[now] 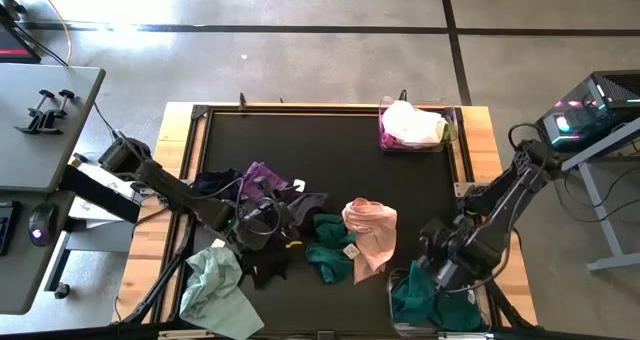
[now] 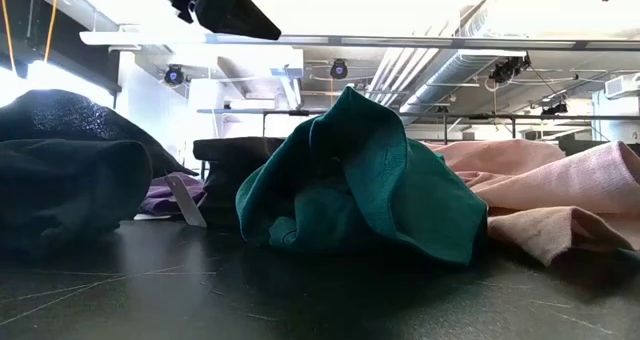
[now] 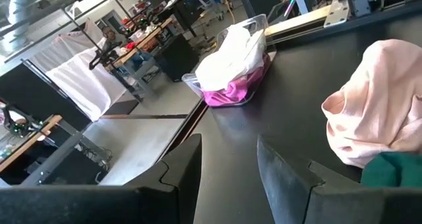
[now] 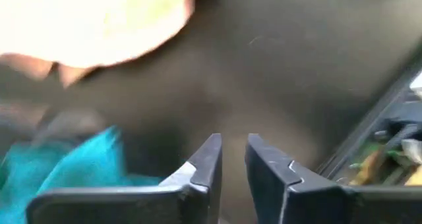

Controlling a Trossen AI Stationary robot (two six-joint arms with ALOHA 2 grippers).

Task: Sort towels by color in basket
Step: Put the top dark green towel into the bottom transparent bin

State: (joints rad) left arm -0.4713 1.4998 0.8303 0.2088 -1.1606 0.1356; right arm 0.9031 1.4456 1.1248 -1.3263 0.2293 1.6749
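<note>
Teal towel point(image 2: 365, 175) sits nearest the low camera, mid-mat, just beside the pink towel point(image 1: 370, 232). Black mat point(image 1: 340, 150) covers the table. Pale mint towel point(image 1: 215, 285) at near left edge; purple and dark cloths point(image 1: 262, 185) bunched by left gripper point(image 1: 252, 230), jaws parted, empty. Right gripper point(image 1: 440, 242), fingers slightly apart, holds nothing, above near-right bin with teal cloth point(image 1: 425, 302). Far basket point(image 1: 447, 132) holds white towel point(image 3: 231, 49) over magenta point(image 3: 232, 92).

Two dark, near-black jointed arms. Left arm point(image 1: 170, 190): slim black links, white block at the base end, thin cables along the forearm. Right arm point(image 1: 490, 215): bulkier rounded joints — black cable looped at the shoulder. Fingers point(image 3: 290, 184), point(image 4: 201, 171): flat, angular, matte black plates — pale chamfered edges.
</note>
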